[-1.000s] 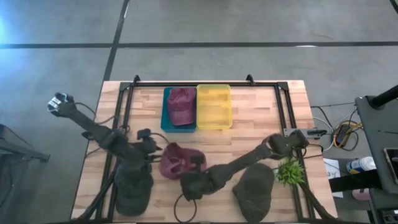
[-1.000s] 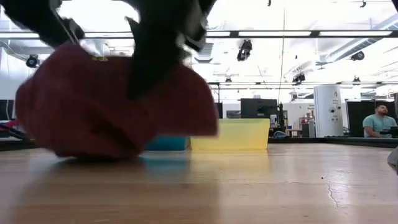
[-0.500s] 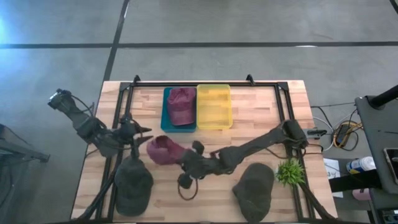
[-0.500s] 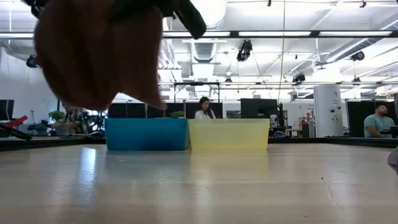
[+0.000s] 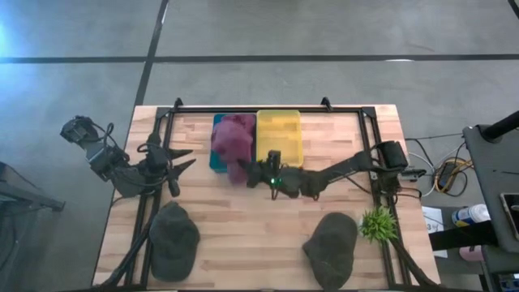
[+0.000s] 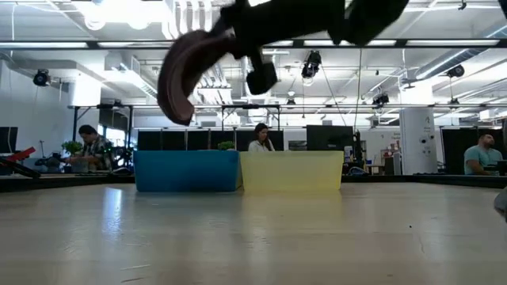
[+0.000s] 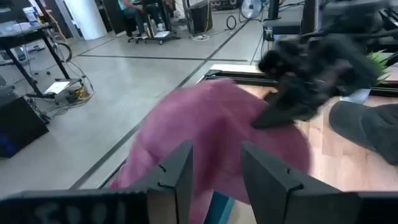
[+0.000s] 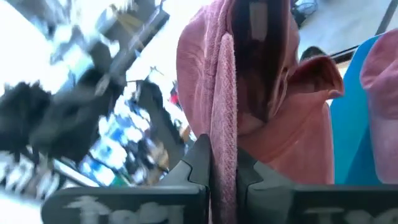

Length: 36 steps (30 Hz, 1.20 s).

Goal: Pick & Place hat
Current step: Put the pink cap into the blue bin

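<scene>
1. My right gripper point(image 5: 253, 173) has its jaws pinched on the maroon hat point(image 5: 233, 143), which hangs in the air beyond the fingertips, over the blue bin point(image 5: 216, 159).
2. The hat covers most of the bin; I can't make out what's inside.
3. Yellow bin point(image 5: 279, 139) sits just beside.
4. My left gripper point(image 5: 182, 158) is well apart, jaws spread, holding nothing.

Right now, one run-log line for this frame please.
right gripper: shut on maroon hat, over blue bin | left gripper: open, idle | green hats: two on table
</scene>
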Each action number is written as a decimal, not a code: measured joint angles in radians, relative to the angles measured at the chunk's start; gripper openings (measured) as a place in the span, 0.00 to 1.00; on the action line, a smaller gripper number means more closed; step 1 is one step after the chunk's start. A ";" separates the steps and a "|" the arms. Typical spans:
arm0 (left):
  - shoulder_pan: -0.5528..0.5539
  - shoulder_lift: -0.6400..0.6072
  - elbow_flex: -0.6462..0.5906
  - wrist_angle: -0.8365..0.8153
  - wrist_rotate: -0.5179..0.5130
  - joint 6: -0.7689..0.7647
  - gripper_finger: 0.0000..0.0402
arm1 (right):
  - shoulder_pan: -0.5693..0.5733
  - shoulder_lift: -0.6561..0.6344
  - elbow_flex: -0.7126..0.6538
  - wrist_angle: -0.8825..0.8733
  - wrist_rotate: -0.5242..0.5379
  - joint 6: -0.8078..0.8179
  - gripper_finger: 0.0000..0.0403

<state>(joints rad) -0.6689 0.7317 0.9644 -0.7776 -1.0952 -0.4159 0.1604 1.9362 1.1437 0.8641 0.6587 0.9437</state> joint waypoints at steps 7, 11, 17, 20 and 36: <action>0.000 0.013 -0.004 -0.009 -0.004 -0.001 0.31 | -0.122 0.107 -0.038 0.193 -0.023 0.149 0.03; 0.000 0.023 -0.004 -0.031 -0.003 -0.003 0.31 | -0.155 0.190 0.023 0.239 -0.059 0.259 0.03; 0.002 0.023 -0.004 -0.035 -0.002 -0.007 0.31 | -0.173 0.298 0.125 0.291 -0.053 0.313 0.03; 0.002 0.023 -0.004 -0.055 0.022 -0.050 0.31 | -0.173 0.320 0.140 0.190 -0.041 0.333 0.03; 0.008 0.031 -0.005 -0.200 0.050 -0.129 0.31 | -0.204 0.197 0.300 -0.567 -0.176 0.277 0.18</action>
<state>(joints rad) -0.6609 0.7624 0.9592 -0.9771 -1.0451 -0.5449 -0.0432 2.1336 1.4434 0.2975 0.4829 1.2212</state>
